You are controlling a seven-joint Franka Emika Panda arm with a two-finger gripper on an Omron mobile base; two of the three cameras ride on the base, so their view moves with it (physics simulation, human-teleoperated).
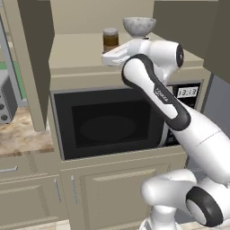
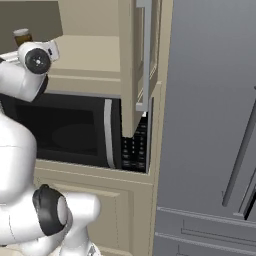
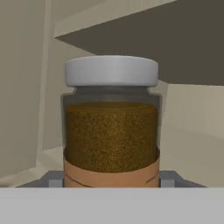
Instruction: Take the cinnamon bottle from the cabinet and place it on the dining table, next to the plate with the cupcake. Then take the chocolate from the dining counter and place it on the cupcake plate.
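Hand view: cinnamon bottle (image 3: pixel 111 127) at frame centre, upright on the cabinet shelf (image 3: pixel 192 157), between the half-open gripper (image 3: pixel 111 179) fingertips; grip uncertain. Step: grasping. Next, judged: close, lift out.

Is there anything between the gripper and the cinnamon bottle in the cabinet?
Nothing. In the hand view the cinnamon bottle stands directly ahead, its base between the fingertips, with no object in front of it.

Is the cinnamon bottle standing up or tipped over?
Standing up. The cinnamon bottle sits straight on the shelf, its grey lid level on top.
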